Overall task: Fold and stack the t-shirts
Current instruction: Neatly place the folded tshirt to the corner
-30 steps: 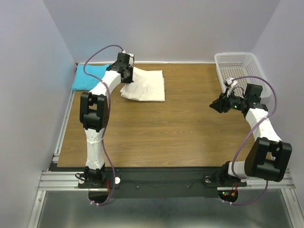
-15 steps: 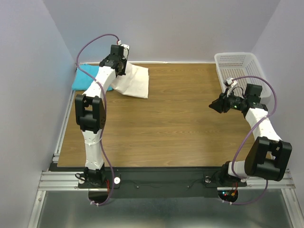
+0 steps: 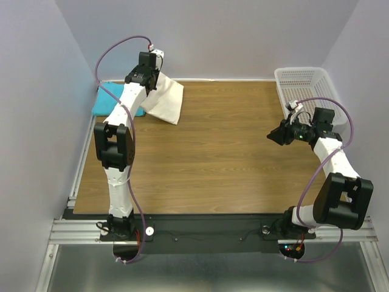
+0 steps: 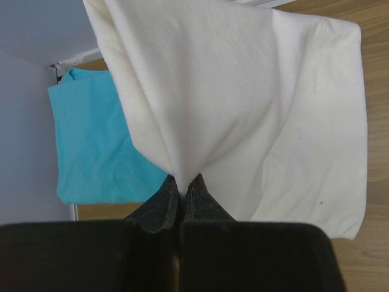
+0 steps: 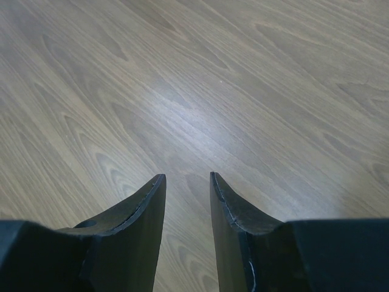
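Cream-white t-shirt (image 3: 168, 100) hauled leftward since a second ago, right gripper (image 5: 186, 176) unmoved, partly open over table (image 3: 213, 164), left gripper (image 4: 181, 181) clamped on the shirt's fold at far left, wrist view revealing turquoise t-shirt (image 4: 97, 146) flat beyond, half arm-hidden from above

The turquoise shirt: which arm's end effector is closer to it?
Left. The left end effector, shut on the cream shirt, is just beside the turquoise shirt; the right end effector hovers far across the table.

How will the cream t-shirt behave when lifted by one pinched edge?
Probably floppy: the cream t-shirt drapes in folds from the shut left gripper. Likely light, since one small pinch holds it up. Its fold may slip open.
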`<control>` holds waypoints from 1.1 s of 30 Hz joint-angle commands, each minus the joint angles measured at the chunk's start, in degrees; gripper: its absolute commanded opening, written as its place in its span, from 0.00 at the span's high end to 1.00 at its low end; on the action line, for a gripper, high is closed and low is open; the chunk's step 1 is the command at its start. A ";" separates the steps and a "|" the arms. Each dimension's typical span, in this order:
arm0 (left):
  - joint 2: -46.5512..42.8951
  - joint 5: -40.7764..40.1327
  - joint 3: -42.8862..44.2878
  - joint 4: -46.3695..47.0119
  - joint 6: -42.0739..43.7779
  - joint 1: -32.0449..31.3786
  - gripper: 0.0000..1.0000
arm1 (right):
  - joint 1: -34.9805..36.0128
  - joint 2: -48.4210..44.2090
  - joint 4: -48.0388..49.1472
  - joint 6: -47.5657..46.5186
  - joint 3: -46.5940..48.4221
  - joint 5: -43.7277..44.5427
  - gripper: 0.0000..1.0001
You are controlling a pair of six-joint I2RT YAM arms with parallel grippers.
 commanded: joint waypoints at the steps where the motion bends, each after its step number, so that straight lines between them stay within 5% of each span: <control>1: -6.20 -4.16 3.59 5.24 2.72 0.58 1.00 | -0.40 0.07 0.10 0.10 1.63 -1.59 0.59; 33: -9.02 -8.65 5.78 9.91 3.09 3.48 1.00 | -0.40 0.25 -0.43 0.28 1.99 -1.94 0.60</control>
